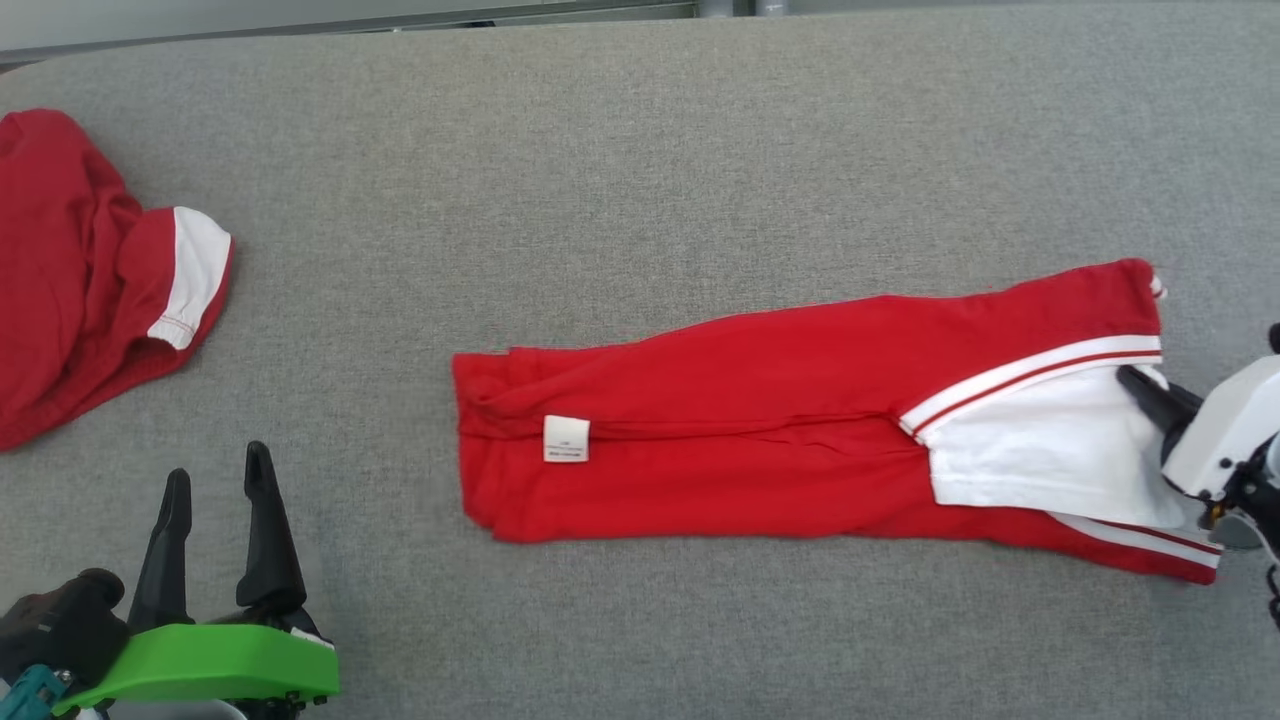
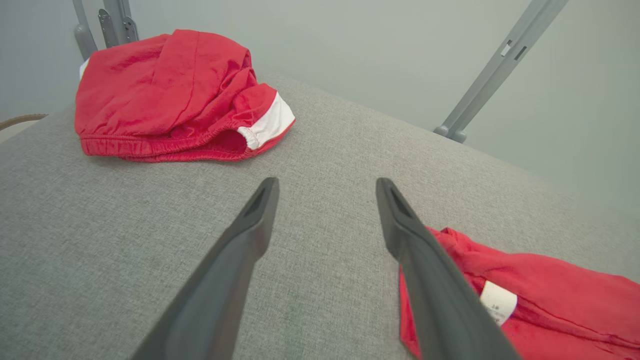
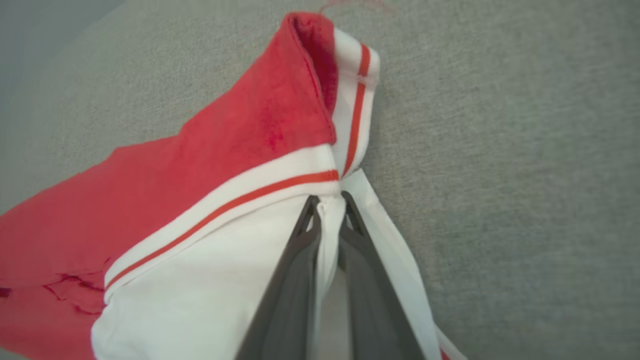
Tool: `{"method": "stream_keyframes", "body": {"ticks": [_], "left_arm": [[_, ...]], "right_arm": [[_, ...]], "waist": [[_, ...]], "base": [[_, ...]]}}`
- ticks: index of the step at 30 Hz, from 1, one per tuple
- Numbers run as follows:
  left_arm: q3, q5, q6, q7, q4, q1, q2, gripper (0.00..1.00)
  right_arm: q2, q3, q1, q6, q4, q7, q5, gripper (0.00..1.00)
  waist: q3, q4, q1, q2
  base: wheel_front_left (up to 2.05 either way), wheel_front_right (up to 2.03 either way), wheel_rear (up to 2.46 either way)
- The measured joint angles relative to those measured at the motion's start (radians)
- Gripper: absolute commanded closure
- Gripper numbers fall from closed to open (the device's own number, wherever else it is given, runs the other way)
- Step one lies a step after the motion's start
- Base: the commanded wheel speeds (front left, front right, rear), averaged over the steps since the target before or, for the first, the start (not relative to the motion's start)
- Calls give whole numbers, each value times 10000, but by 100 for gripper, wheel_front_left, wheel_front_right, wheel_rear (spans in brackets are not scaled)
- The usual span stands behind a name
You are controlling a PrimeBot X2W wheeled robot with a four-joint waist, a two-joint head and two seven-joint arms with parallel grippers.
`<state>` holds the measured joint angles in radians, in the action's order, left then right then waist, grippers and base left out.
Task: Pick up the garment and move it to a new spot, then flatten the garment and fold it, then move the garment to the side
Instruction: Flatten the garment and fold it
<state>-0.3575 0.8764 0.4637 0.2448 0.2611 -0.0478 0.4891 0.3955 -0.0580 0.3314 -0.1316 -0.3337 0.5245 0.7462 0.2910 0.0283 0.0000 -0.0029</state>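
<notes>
I am watching the long red garment (image 1: 760,420) lying flat across the middle of the grey bench (image 1: 640,150). It is folded lengthwise, with its white care label (image 1: 566,438) showing near its left end. At the garment's right end, where the white panel (image 1: 1040,440) with red stripes is sitting, the right end effector (image 1: 1140,378) is pinching a fold of white fabric. Its fingers are pressing close together with the cloth bunching between them. The left end effector (image 1: 218,463) is hovering off the garment's lower left corner, near it but not touching, fingers spread wide and gripping nothing. Well apart from the garment, far to its left, a second red piece of clothing (image 1: 80,270) with a white band is lying crumpled at the bench edge, and bare grey bench is separating the two. In the left wrist view, grey metal struts (image 2: 495,65) are rising past the bench's far edge, beyond the garment.
</notes>
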Motion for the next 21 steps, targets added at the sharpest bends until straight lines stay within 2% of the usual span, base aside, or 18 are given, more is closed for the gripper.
{"method": "stream_keyframes", "body": {"ticks": [8, 10, 12, 17, 20, 21], "left_arm": [[-380, -199, -355, -240, -405, 17, 416, 0], [-464, -263, -407, -251, -573, 17, 464, 0], [-493, -265, -435, -247, -746, -8, 464, 0], [-500, -270, -635, -134, -1124, -140, 441, 0], [-612, -387, -968, -67, -1384, -133, 420, 0], [-612, -387, -968, -67, -1384, -133, 420, 0]], "right_arm": [[1248, -2334, -504, 2, -802, 500, -278, 100], [1300, -2755, -558, 13, -585, 458, -462, 100], [848, -2713, -528, 13, 56, 564, -347, 100], [-1118, -1609, -602, 12, 2243, 1225, 81, 100], [-2295, -872, -1022, 12, 3160, 1517, -81, 100], [-2295, -872, -1022, 12, 3160, 1517, -81, 100]], "waist": [[-376, -126, 0, 0], [-500, -136, 0, 0], [-632, -157, 0, 0], [-967, -259, 0, 0], [-1161, -238, 0, 0], [-1161, -238, 0, 0]], "base": [[0, 0, 0], [0, 0, 0], [0, 0, 0], [0, 0, 0], [0, 0, 0], [0, 0, 0]]}}
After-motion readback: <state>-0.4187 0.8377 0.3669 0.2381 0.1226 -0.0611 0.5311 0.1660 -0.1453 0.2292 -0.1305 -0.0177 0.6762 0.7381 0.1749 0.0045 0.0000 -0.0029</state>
